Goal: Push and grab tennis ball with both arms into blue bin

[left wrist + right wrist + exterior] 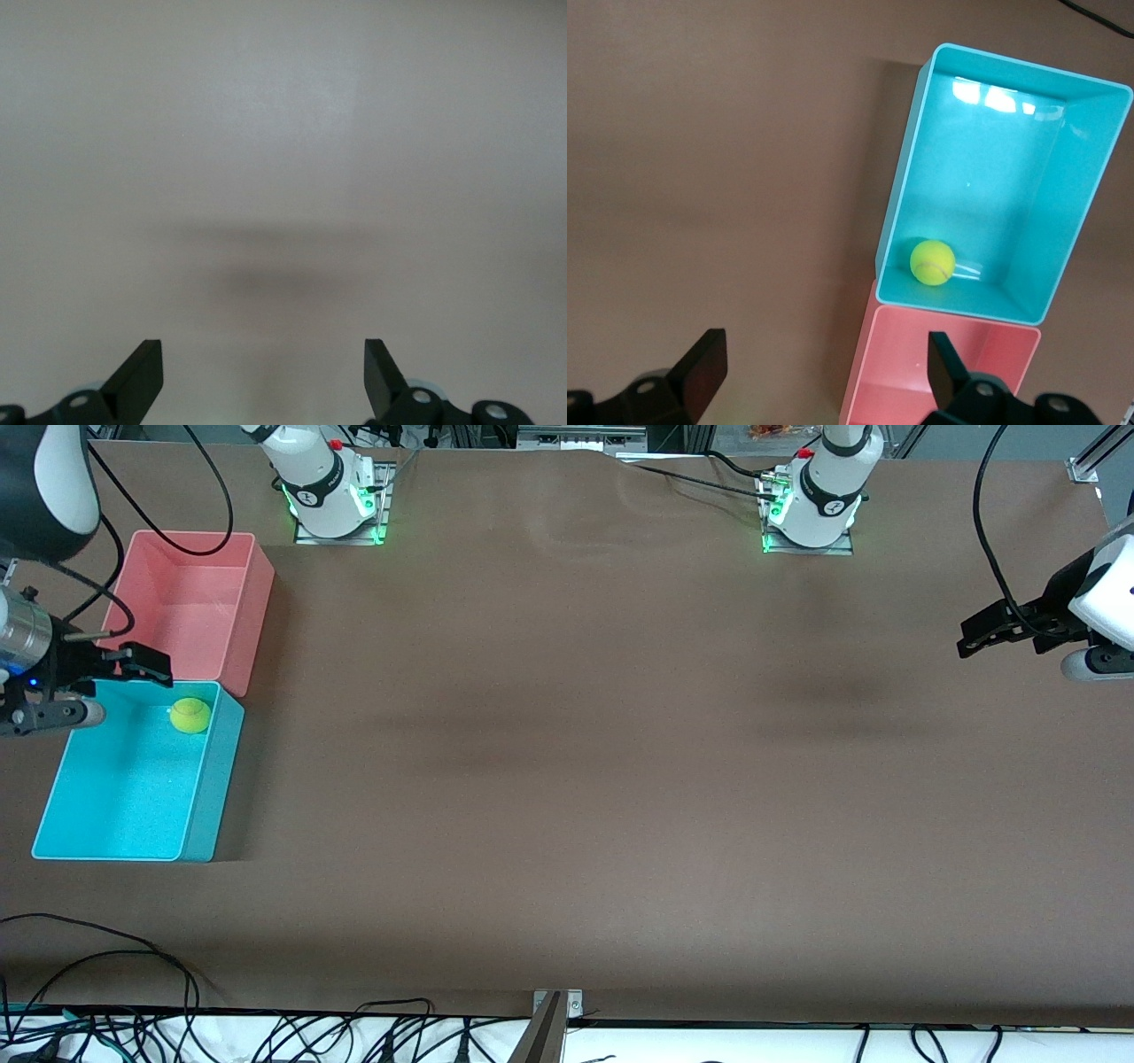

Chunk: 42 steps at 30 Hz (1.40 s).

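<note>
Front view shows one tennis ball (190, 715), two bins and two arms. The ball lies inside the blue bin (200, 815), in the corner nearest the pink bin (250, 615); being round, it has no heading. The blue bin's long axis runs toward the front camera, and the pink bin seems to touch its farther end. The right gripper (99, 679) hangs over the blue bin's farther edge, fingers apart and empty. The left gripper (983, 634) waits over bare table (576, 779) at its own end, fingers spread
</note>
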Tool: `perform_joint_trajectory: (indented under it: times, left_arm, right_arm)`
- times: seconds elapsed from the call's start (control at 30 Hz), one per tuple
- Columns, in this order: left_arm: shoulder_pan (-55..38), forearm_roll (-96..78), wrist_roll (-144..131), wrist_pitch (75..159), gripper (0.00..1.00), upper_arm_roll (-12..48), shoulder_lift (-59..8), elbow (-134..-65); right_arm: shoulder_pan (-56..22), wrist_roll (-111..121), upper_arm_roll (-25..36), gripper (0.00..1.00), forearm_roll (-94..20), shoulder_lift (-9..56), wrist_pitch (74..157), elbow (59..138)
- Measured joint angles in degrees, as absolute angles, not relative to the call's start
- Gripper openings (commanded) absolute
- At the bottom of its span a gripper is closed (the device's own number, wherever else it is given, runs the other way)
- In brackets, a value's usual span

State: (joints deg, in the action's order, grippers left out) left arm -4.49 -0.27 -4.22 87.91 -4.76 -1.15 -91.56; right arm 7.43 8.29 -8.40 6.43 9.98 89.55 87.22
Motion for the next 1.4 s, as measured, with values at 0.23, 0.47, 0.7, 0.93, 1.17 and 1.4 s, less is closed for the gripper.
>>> perform_joint_trajectory:
  times: [0.23, 0.47, 0.7, 0.93, 1.17, 1.4]
  left_arm:
    - [-4.49, -0.27, -4.05, 87.91, 1.0, -4.74, -1.15, -91.56]
    - [-4.49, -0.27, -4.02, 87.91, 1.0, -4.73, -1.15, -91.56]
    - [-4.5, -0.27, -4.01, 87.91, 1.0, -4.71, -1.15, -91.56]
    - [-4.53, -0.27, -3.93, 87.1, 1.0, -4.55, -1.15, -91.56]
    - [-4.56, -0.27, -3.66, 86.69, 1.0, -4.51, -1.15, -91.56]
    - [-4.57, -0.27, -3.53, 86.69, 1.0, -4.51, -1.15, -91.56]
  right_arm:
    - [7.04, 8.04, -8.0, 1.0, 5.65, 5.5, 88.63, 89.26]
    - [0.73, 6.67, -1.0, 1.0, 3.42, 0.0, 88.75, 93.39]
    - [-4.97, 1.18, 3.75, 1.0, 2.96, -1.54, 89.38, 94.76]
    - [-5.72, -0.34, 3.93, 1.0, 2.96, -1.29, 92.82, 95.61]
    - [-3.31, 0.41, 2.41, 1.0, 2.96, -1.13, 93.05, 96.26]
    - [-2.76, 0.53, 2.26, 1.0, 2.72, -1.15, 91.38, 96.52]
